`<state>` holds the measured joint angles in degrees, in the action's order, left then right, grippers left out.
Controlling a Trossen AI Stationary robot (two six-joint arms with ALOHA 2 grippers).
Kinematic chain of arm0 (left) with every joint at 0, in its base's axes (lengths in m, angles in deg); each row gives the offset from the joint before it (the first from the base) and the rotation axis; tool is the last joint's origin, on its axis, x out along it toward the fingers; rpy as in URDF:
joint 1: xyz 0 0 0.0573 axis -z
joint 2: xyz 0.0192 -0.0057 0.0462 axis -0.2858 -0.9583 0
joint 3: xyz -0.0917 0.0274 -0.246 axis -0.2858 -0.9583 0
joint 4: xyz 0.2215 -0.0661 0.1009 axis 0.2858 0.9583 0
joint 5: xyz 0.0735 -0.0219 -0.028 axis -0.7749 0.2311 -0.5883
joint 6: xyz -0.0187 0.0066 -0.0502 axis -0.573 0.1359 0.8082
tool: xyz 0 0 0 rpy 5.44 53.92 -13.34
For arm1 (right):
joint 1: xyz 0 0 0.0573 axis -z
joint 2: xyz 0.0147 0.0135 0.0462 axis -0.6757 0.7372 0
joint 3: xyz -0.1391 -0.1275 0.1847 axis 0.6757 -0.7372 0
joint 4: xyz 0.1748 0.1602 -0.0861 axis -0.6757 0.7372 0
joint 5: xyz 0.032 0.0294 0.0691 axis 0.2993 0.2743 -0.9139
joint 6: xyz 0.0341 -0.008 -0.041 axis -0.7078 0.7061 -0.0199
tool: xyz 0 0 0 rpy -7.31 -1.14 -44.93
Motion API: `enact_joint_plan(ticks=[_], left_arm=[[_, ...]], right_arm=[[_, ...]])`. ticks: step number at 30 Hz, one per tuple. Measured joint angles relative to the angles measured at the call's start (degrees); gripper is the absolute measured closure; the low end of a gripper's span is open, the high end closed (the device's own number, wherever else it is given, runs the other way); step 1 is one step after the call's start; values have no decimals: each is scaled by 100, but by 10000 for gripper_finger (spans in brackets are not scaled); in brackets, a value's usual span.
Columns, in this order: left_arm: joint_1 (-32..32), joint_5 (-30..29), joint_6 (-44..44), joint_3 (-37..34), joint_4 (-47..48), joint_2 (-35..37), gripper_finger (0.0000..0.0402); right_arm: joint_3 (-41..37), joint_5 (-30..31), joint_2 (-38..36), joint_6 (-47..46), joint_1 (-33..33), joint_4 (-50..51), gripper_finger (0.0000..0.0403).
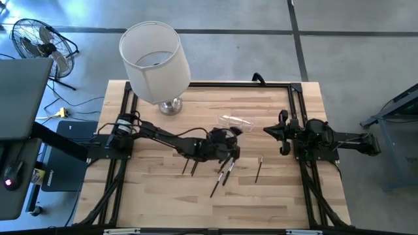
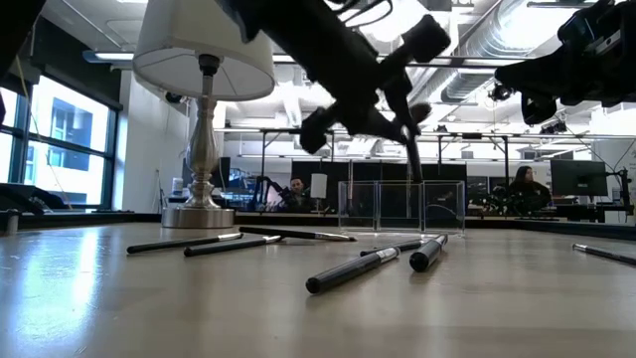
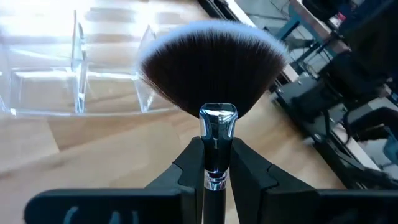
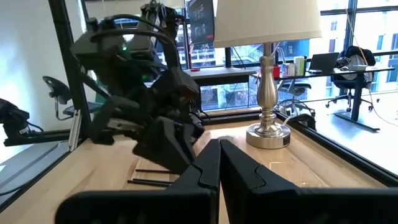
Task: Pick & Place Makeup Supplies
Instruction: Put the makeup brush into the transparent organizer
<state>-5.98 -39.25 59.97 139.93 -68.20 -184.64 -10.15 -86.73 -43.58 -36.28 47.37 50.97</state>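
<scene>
My left gripper (image 3: pixel 217 149) is shut on a fan brush (image 3: pixel 214 68) with dark, white-tipped bristles and a silver ferrule. It hovers at mid-table (image 1: pixel 226 138), just near of a clear plastic organizer (image 1: pixel 236 122) with upright dividers (image 3: pixel 78 74). In the low view the brush's handle hangs down. Several other brushes and pencils lie flat on the wood (image 1: pixel 219 183), (image 1: pixel 189 166), (image 1: pixel 259 168). My right gripper (image 1: pixel 274 130) is shut and empty at the table's right, raised (image 4: pixel 217 162). My left gripper pinches the fan brush's black handle (image 3: pixel 216 177) between its two fingers, just behind the silver ferrule (image 3: pixel 217 121). The brush stands across the fingers, its head sticking up above the fingertips. It is lifted clear of the table and stands about upright, bristles up.
A lamp with a white shade (image 1: pixel 157 62) stands on its metal base (image 1: pixel 171 106) at the table's far left. A black frame (image 1: pixel 294 98) borders the table. Bare wood lies near the front edge (image 1: pixel 196 209).
</scene>
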Motion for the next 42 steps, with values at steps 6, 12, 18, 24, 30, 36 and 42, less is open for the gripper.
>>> enact_joint_plan(ticks=[6,12,18,24,30,36,42], left_arm=[[-248,-144,-841,10,-893,13,353],[-607,-176,-1951,15,-1602,16,353],[-886,-211,-2978,15,-1922,13,353],[-1150,-32,-3005,18,-2152,13,353],[-1251,-4,-3024,22,-2159,-42,353],[-1296,27,-2996,26,-2159,-201,351],[-1324,-147,-3092,22,-2102,-248,345]], right_arm=[[-1,-2,0,0,1,0,402],[0,-2,0,-2,1,2,402],[0,-2,0,-1,1,2,402],[-1,-1,0,0,1,2,402],[-2,-1,0,-2,1,2,402],[0,0,2,-1,0,1,402],[0,0,0,0,2,2,402]])
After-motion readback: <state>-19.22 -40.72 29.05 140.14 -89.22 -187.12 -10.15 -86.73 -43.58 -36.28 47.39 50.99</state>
